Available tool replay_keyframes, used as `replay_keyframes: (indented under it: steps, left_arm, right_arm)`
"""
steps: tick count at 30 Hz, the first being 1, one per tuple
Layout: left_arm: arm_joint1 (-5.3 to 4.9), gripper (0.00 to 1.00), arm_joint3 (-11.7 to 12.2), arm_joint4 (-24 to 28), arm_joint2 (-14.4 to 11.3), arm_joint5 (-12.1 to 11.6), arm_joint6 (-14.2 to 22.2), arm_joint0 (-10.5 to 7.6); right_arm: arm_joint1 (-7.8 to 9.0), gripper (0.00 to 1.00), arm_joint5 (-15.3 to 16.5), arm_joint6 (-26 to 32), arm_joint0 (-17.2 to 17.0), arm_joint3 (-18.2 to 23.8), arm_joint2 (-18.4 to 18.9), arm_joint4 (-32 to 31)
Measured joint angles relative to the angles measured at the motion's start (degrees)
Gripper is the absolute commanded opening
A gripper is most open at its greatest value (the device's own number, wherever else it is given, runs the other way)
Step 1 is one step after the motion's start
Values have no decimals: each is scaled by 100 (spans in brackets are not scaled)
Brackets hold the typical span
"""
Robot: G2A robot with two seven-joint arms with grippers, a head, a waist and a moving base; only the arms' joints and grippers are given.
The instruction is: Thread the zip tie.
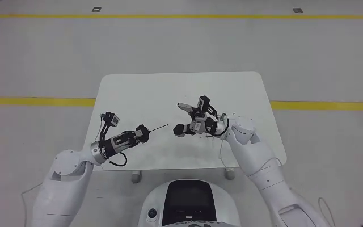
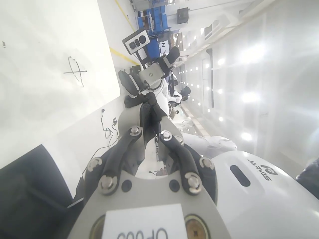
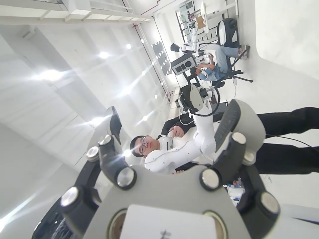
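A thin black zip tie [image 1: 159, 128] sticks out of my left gripper [image 1: 143, 134], which is shut on one end of it above the front left of the white table [image 1: 170, 91]. The tie's free end points toward my right gripper [image 1: 180, 118], a short gap away. The right gripper is open, one finger nearer the table's far side and one nearer the front, with nothing between them. In the left wrist view my shut left gripper [image 2: 146, 100] faces the open right gripper [image 2: 149, 74]. In the right wrist view the right gripper [image 3: 172, 125] frames the left arm's gripper [image 3: 190, 100] farther off.
Loose zip ties [image 2: 76, 72] lie crossed on the table, under the right forearm in the top view [image 1: 211, 136]. The table's front edge runs just beneath both arms. The far half of the table is bare white surface.
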State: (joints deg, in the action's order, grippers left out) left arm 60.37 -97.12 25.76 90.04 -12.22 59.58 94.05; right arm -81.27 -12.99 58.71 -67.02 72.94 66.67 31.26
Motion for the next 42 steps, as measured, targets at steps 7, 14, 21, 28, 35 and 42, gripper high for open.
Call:
replay_keyframes:
  steps: [7, 14, 21, 28, 35, 42]
  left_arm:
    - [0, 0, 0, 0, 0, 0, 0, 0]
    - [0, 0, 0, 0, 0, 0, 0, 0]
    - [0, 0, 0, 0, 0, 0, 0, 0]
    - [0, 0, 0, 0, 0, 0, 0, 0]
    - [0, 0, 0, 0, 0, 0, 0, 0]
    - [0, 0, 0, 0, 0, 0, 0, 0]
  right_arm:
    - [14, 30, 240, 131, 117, -146, -151, 40]
    - [23, 15, 399, 244, 297, -324, -395, -181]
    - [60, 12, 497, 318, 399, -369, -493, -336]
    - [123, 15, 460, 258, 383, -259, -490, -492]
    - [184, 15, 434, 311, 316, -137, -490, -538]
    - [228, 15, 469, 389, 265, -27, -528, -502]
